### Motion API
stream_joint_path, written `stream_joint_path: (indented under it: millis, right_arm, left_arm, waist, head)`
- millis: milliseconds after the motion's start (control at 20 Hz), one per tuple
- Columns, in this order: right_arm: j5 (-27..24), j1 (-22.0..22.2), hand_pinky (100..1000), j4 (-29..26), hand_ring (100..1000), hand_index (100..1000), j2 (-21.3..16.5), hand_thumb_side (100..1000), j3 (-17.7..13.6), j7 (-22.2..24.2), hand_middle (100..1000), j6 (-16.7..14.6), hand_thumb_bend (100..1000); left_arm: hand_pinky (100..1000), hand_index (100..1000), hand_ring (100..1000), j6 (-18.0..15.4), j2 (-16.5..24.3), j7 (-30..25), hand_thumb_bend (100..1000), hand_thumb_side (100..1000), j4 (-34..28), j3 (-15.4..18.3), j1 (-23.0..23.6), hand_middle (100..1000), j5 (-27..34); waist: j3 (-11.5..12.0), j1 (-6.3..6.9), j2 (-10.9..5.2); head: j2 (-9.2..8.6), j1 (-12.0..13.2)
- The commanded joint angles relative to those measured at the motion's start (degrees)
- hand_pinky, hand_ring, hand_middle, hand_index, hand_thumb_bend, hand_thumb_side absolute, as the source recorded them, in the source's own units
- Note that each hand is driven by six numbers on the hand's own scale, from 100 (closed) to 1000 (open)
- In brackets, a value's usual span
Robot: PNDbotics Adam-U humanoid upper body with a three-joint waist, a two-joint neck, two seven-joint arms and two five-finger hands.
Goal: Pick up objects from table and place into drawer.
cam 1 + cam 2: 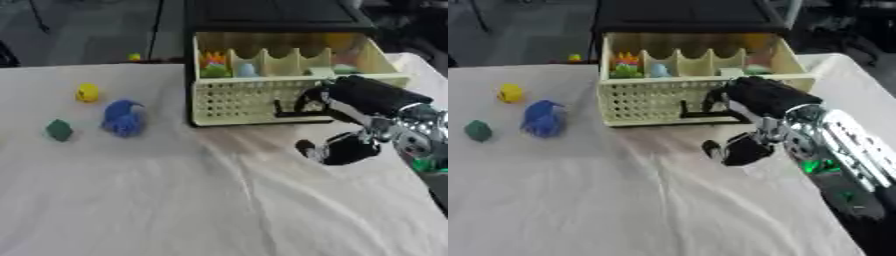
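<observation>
A cream perforated drawer (236, 100) stands open at the back of the table, its compartments holding several colourful small things (214, 65). On the white cloth at the left lie a yellow toy (87, 93), a blue toy (122, 118) and a small green piece (59, 130). My right hand (767, 102) hovers just in front of the drawer's right half, fingers curled at the drawer's black handle and thumb (737, 150) hanging below. The handle shows between the fingers and thumb. The left hand does not appear in either view.
A dark cabinet (271, 15) rises behind the drawer. A small yellow thing (134, 57) sits past the table's far edge. The white cloth (175, 200) is wrinkled across the table's front and middle. The table's right edge runs close to my right forearm (842, 155).
</observation>
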Motion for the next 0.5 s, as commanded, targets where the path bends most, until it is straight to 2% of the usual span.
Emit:
stream_joint_path:
  millis: [50, 250, 500]
  right_arm:
    - [-0.5, -1.0, 100, -0.9, 100, 867, -1.9, 334, -1.1, -1.9, 100, -1.4, 345]
    - [1.1, -2.1, 100, -0.9, 100, 865, -2.2, 361, -2.8, -5.1, 100, -2.5, 343]
    - [0.7, -2.6, 100, -0.9, 100, 860, -2.5, 360, -4.2, -7.8, 100, -3.2, 361]
  left_arm:
    - [710, 960, 790, 0.0, 0.9, 0.2, 255, 990, -0.9, 0.9, -0.5, 848, 0.1]
    - [710, 960, 791, 0.0, 1.0, 0.2, 254, 991, -0.9, 1.0, -0.4, 848, 0.1]
    - [709, 961, 790, 0.0, 1.0, 0.3, 254, 991, -0.9, 1.0, -0.2, 848, 0.1]
  waist:
    - [-0.1, 0.19, -1.04]
    - [-0.3, 0.18, -1.24]
    - [-0.4, 0.14, -1.42]
  head:
    - [-0.60, 0.2]
    - [-0.68, 0.5]
    - [-0.75, 0.8]
